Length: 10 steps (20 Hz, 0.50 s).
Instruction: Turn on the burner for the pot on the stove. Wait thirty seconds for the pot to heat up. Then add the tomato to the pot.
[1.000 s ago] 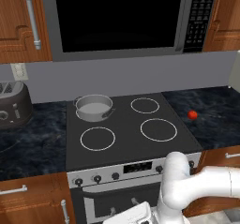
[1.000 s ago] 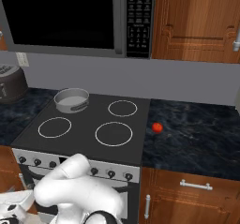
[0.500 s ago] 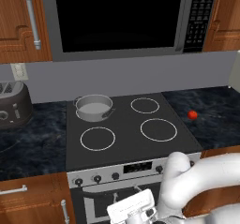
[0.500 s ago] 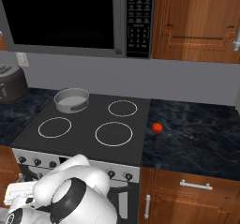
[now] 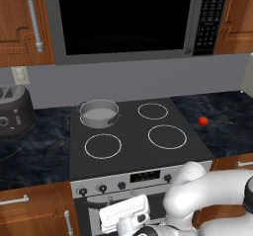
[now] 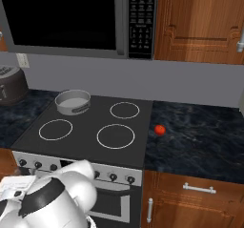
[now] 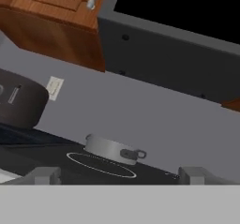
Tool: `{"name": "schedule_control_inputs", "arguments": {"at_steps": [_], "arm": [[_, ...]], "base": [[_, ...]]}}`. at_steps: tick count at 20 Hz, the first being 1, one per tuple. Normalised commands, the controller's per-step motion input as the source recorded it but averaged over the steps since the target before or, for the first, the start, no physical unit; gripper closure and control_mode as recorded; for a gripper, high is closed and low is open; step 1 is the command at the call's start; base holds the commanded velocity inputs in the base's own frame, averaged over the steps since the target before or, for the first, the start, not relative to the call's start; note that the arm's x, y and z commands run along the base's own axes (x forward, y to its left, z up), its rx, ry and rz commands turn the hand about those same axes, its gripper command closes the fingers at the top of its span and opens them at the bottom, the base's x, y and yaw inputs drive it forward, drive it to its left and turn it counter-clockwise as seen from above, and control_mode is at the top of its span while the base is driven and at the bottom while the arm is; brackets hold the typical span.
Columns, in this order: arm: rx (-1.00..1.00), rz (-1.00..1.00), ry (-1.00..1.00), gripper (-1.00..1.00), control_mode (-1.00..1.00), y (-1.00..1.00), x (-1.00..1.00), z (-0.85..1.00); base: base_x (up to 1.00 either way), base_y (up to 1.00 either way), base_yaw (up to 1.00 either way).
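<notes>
The grey pot (image 5: pixel 99 113) stands on the back left ring of the black stove (image 5: pixel 129 150), and its pale inside holds nothing. To the right of the stove, the red tomato (image 5: pixel 203 121) lies on the dark counter. My gripper (image 5: pixel 123 213) hangs low in front of the stove's silver panel, just below the black knobs (image 5: pixel 102 187). Seen from the hand, the gripper (image 7: pixel 119 176) is open with nothing between its fingertips (image 7: pixel 44 175). It looks across the cooktop at the pot (image 7: pixel 112 149). From the right base, the pot (image 6: pixel 73 101), the tomato (image 6: pixel 160 129) and the stove (image 6: pixel 90 143) all show.
A dark toaster (image 5: pixel 15 112) sits on the counter left of the stove. A black microwave (image 5: pixel 123 18) hangs over the cooktop, with wooden cabinets (image 6: pixel 200 22) beside it. Drawers with silver handles (image 6: pixel 199 189) lie below the counter.
The arm has swung left and the hand has risen a little in front of the oven door, toward the knob panel. The pot and the tomato have not moved.
</notes>
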Motion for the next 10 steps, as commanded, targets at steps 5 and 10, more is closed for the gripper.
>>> {"name": "schedule_control_inputs", "arguments": {"at_steps": [5,10], "arm": [[0.13,0.0,0.11,-1.0,-1.0,0.0,-0.03,-0.25],[0.07,0.0,0.09,-1.0,-1.0,0.0,-0.07,-0.08]], "base": [[0.0,0.0,0.0],[0.0,0.0,0.0]]}}
